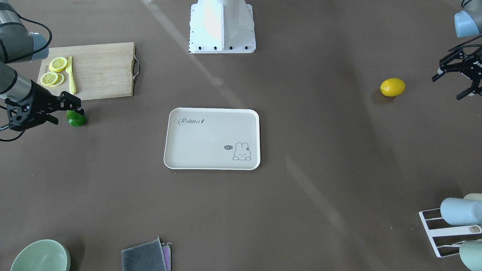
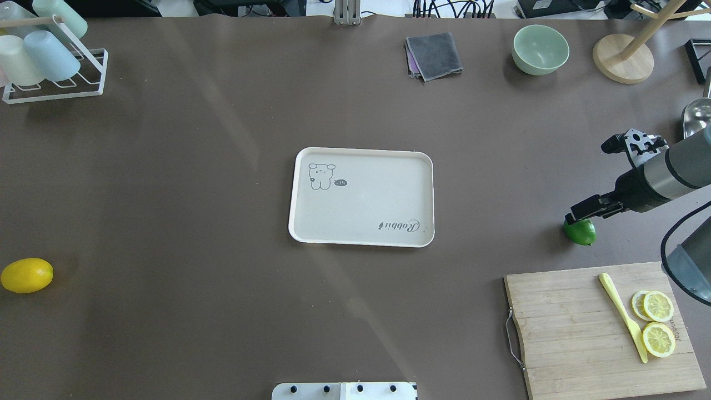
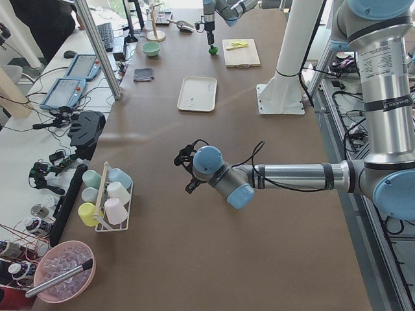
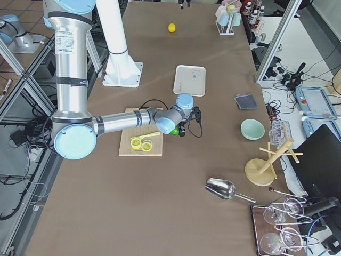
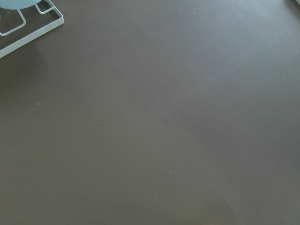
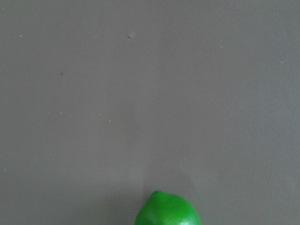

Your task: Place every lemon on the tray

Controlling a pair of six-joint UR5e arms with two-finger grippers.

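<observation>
Green lemon [image 6: 168, 209] at bottom centre: firm, glossy, probably slippery; best pinched across middle by wide-open right gripper [image 1: 68, 115].

One yellow lemon [image 1: 392, 87], one green lemon [image 1: 76, 119], cream tray [image 1: 196, 150] with grey bunny [image 1: 241, 151].

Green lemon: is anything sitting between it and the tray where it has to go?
Nothing visible does. Only bare table lies between the green lemon and the tray; the wooden cutting board sits off to one side of that path.
</observation>
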